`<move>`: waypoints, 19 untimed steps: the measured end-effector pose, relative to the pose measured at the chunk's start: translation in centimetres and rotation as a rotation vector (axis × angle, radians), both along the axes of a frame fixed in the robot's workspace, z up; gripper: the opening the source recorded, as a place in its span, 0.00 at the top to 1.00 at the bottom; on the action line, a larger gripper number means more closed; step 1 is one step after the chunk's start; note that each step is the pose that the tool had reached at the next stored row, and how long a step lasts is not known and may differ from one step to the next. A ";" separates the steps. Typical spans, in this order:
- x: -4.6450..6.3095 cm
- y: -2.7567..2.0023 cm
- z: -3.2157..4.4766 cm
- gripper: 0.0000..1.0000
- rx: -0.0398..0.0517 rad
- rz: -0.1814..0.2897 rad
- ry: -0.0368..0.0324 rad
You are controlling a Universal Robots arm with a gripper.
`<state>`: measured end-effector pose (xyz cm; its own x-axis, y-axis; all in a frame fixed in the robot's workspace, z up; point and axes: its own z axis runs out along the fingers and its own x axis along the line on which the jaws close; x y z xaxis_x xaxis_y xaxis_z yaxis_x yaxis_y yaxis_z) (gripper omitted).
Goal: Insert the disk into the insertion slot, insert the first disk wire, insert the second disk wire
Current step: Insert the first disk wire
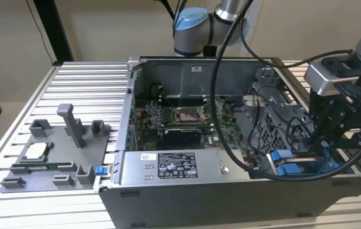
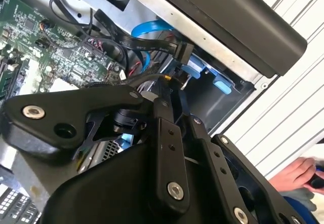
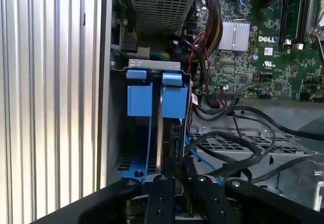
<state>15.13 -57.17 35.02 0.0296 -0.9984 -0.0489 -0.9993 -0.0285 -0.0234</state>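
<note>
Hand [image 1: 323,141] reaches down into the drive cage [image 3: 152,64] at the lower right of the exterior view. It is shut, but whether it is clamped on anything I cannot tell. The disk [image 3: 173,101] appears already seated: its blue carrier stands in the cage just beside a second blue carrier [image 3: 138,96], so the first step looks done. The wires look unfinished. In the second wrist view a black connector [image 2: 174,47] hangs near the bay beside a blue cable [image 2: 152,27], and I cannot tell if either is plugged in. The open computer case [image 1: 199,71] on the slatted worktop [image 1: 85,90] also holds the motherboard [image 1: 180,117] and a grey power-supply box [image 1: 174,167]. At the exterior view's left, a grey fixture tray [image 1: 56,155] carries a square chip [image 1: 35,150].
</note>
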 end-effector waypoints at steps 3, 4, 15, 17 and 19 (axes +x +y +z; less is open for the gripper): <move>0.0 0.00 0.00 1.00 -0.0001 0.000 -0.0001; 0.0 0.00 0.00 1.00 -0.0001 0.000 -0.0001; -0.1 0.13 -0.32 1.00 -0.0002 -0.011 -0.0036; -0.1 0.18 -0.37 1.00 -0.0001 -0.011 -0.0041; -0.1 0.17 -0.38 1.00 -0.0004 -0.011 -0.0043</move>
